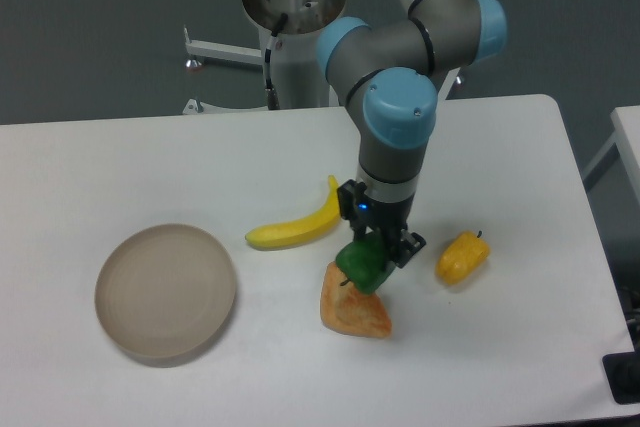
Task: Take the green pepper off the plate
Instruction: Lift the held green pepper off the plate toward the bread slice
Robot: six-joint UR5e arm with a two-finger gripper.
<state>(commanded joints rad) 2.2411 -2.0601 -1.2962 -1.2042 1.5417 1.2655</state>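
Note:
The green pepper (362,265) hangs in the air, held by my gripper (375,252), which is shut on it. It sits just above the upper edge of an orange wedge-shaped pastry. The plate (165,292) is a round beige dish at the left of the table with nothing on it. The arm reaches down from the upper middle of the view and ends in the gripper's fingers.
A banana (299,225) lies left of the gripper. The orange pastry (354,309) lies directly under the pepper. A yellow pepper (461,257) rests to the right. The table's front edge runs along the bottom, its right edge near x 600.

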